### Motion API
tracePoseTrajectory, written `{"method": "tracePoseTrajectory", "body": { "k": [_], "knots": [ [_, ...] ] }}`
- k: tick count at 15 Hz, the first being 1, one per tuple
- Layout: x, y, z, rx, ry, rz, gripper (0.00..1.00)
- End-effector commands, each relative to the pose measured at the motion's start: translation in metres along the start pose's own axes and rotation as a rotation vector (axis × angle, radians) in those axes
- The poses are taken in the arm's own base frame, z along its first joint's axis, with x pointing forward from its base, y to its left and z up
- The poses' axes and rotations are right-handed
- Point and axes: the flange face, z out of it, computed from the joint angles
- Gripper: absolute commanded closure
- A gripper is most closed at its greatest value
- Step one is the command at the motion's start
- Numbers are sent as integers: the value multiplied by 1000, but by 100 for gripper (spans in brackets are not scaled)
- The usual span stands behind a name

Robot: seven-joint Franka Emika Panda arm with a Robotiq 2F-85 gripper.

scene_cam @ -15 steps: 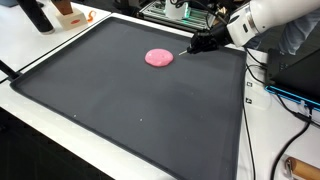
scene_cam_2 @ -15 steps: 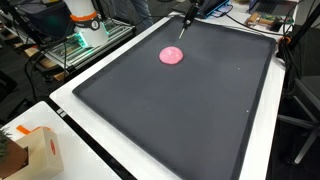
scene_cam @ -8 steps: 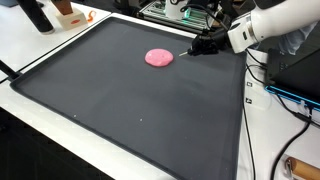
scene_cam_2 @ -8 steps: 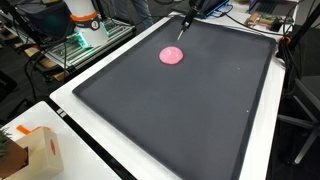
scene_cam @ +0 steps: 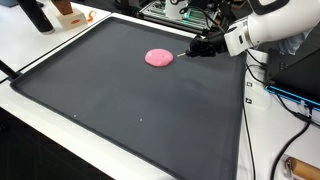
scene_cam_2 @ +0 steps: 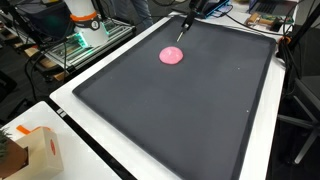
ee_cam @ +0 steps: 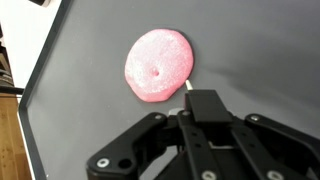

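Clamps narrow fingers [ee_cam: 160, 128] on a thin stick [ee_cam: 204, 104], gripper [ee_cam: 205, 118] closed around it, no gap to see. Aims the stick's pale tip at the rim of a pink blob [ee_cam: 158, 66]. Touching or just short of it, cannot tell from the wrist view. Note a small dent near the blob's middle.

In an exterior view, finds the blob [scene_cam: 158, 58] flat on a dark mat [scene_cam: 130, 115], toward the mat's far part, with the gripper [scene_cam: 198, 47] just beside it. In the other exterior picture, same blob [scene_cam_2: 172, 56], stick [scene_cam_2: 181, 28] slanting down at it from above. Nothing else on the mat but a few tiny white specks.

Around the mat: white table [scene_cam: 30, 48] under it, cables [scene_cam: 272, 92] off one side, a cardboard box [scene_cam_2: 38, 150] at a near corner, well apart from the blob.

Reads as a poking or pressing step, tip set at the blob's edge. Calls next for a small, slow push: keep the grip firm, keep the stick from slipping between the fingers, go low enough to meet the blob without scraping the mat.
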Motion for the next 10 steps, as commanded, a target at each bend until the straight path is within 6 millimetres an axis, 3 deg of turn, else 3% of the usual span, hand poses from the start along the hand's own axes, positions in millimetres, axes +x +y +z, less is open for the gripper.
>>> {"method": "tracePoseTrajectory", "body": {
  "k": [1, 10],
  "knots": [
    [4, 3, 2, -3, -17, 17, 97],
    [7, 22, 2, 55, -10, 18, 97]
  ]
}}
